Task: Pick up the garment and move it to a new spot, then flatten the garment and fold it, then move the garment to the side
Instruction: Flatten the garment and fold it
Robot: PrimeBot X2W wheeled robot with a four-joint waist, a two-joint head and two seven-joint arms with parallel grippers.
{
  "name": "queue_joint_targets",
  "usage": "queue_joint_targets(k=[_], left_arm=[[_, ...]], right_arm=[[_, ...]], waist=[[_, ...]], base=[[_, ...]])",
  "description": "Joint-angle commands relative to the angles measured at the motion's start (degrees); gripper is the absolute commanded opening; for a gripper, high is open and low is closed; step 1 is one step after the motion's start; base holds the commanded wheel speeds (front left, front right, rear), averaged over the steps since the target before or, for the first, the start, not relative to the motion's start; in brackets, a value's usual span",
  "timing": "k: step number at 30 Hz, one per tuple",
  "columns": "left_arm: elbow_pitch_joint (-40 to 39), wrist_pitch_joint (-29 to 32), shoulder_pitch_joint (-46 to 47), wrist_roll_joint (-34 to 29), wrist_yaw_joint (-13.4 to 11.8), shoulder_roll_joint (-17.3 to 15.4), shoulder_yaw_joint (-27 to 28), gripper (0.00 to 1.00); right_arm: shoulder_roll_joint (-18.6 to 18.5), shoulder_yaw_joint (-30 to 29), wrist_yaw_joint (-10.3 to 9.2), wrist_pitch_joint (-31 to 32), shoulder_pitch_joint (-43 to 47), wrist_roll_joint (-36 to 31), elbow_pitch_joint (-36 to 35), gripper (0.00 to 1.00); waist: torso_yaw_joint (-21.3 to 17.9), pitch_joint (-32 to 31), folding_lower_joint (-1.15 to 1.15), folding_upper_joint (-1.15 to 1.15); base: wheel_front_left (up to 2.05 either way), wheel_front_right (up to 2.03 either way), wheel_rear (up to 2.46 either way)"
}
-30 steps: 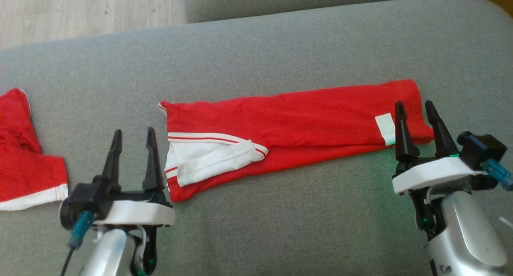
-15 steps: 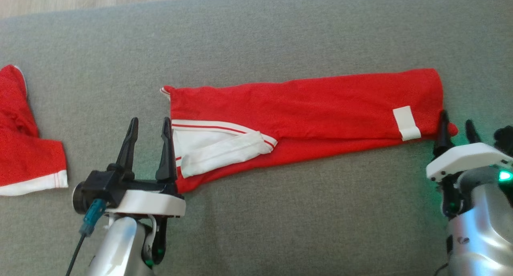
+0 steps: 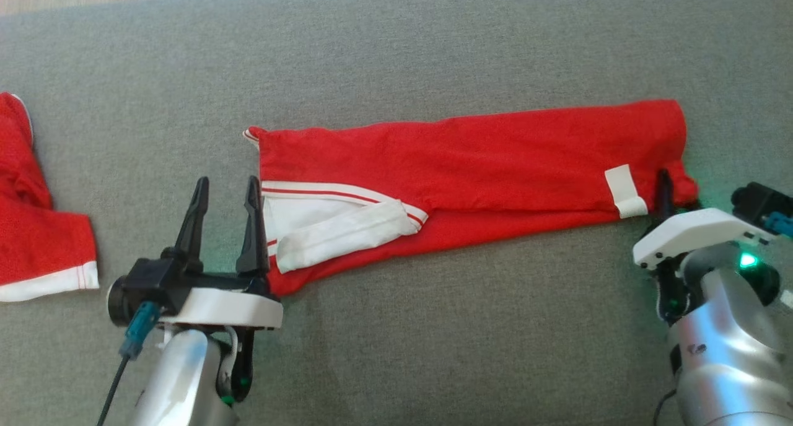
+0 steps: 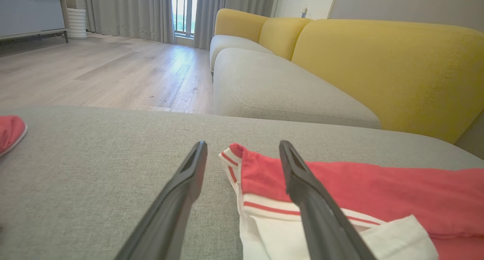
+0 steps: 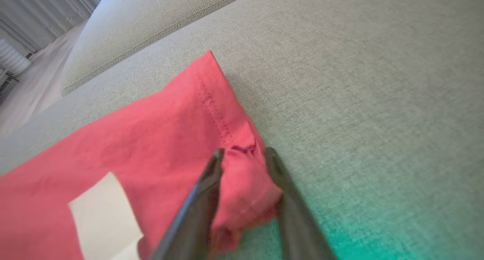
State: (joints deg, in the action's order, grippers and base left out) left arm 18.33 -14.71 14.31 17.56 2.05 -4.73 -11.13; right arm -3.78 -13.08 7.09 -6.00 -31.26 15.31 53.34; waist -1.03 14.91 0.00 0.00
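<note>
The garment (image 3: 471, 160) is a long folded red piece with white striped trim at its left end, lying flat across the grey cushion (image 3: 433, 352). My left gripper (image 3: 227, 181) stands open at the trimmed left end; in the left wrist view (image 4: 242, 143) its right finger overlaps the white hem of the garment (image 4: 378, 188). At the near right corner, my right gripper (image 3: 678, 187) has its fingers closed on a bunched fold of red fabric. The right wrist view shows that fold of the garment (image 5: 151, 139) pinched inside the right gripper (image 5: 245, 152).
A second red piece with white trim (image 3: 37, 240) lies at the cushion's left edge. A white label patch (image 3: 622, 191) sits near the gripped corner. Beyond the cushion are another grey seat, a yellow sofa back (image 4: 378, 63) and wooden floor (image 4: 94, 71).
The head camera has tilted down. My right gripper has moved onto the garment's near right corner and closed from wide open onto the fabric. The left gripper stays open.
</note>
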Motion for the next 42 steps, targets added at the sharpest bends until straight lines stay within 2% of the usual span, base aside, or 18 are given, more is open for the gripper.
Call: queue_joint_targets(k=[1,7,12,17,20,23,26,31,38,42], left_arm=[[-1.42,-0.29,2.02,-0.72,0.2,-0.24,2.19,1.0],[-1.72,-0.29,1.39,-1.49,0.88,0.22,3.08,1.0],[-1.65,-0.29,0.75,-1.8,1.23,0.63,3.67,1.0],[-1.67,-0.29,0.28,-1.91,1.48,0.87,4.23,1.0],[-1.57,-0.29,-0.11,-2.02,1.62,1.02,4.61,1.0],[-1.59,-0.29,-0.41,-2.06,1.65,1.16,5.09,1.0],[-1.42,-0.29,-0.72,-2.08,1.73,1.29,5.35,1.0],[-1.22,-0.29,-1.23,-1.98,1.83,1.49,5.71,1.0],[-1.12,-0.29,-2.51,-1.68,1.99,1.66,5.93,1.0],[-0.85,-0.29,-3.49,-1.39,2.02,1.69,6.83,1.0]], right_arm=[[0.9,1.97,0.4,-0.53,-0.24,-0.32,0.15,0.0],[0.36,-1.86,0.4,-2.67,-0.97,-2.63,-0.54,0.0],[-3.43,-7.2,0.4,-3.32,-1.2,-5.43,-0.83,0.0],[-5.62,-12.31,0.4,-4.13,-1.8,-8.78,-1.17,0.0],[-4.87,-14.13,0.4,-4.19,-2.66,-10.5,-1.84,0.0],[-2.85,-13.52,0.4,-4.05,-3.5,-11.29,-3.37,0.0],[-0.79,-11.18,0.4,-3.69,-4.03,-10.64,-5.66,0.0],[0.8,-3.55,0.4,-2.04,-3.14,-6.66,-10.34,0.0],[0.89,15.1,0.4,0.26,0.5,8.59,-16.13,0.0],[0.89,22.87,0.4,0.78,1.09,13.16,-17.94,0.0]], waist=[[-0.2,-0.19,0.0,0.0],[-0.71,-1.47,0.0,0.0],[-0.77,-2.77,0.0,0.0],[-0.72,-3.67,0.0,0.0],[-0.72,-4.3,0.0,0.0],[-0.8,-4.84,0.0,0.0],[-0.84,-5.59,0.0,0.0],[-0.4,-7.31,0.0,0.0],[0.9,-9.18,0.0,0.0],[1.92,-9.42,0.0,0.0]], base=[[0.0,0.0,0.0],[0.0,0.0,0.0],[0.0,0.0,0.0],[0.0,0.0,0.0],[0.0,0.0,0.0],[0.0,0.0,0.0],[0.0,0.0,0.0],[0.0,0.0,0.0],[0.0,0.0,0.0],[0.0,0.0,0.0]])
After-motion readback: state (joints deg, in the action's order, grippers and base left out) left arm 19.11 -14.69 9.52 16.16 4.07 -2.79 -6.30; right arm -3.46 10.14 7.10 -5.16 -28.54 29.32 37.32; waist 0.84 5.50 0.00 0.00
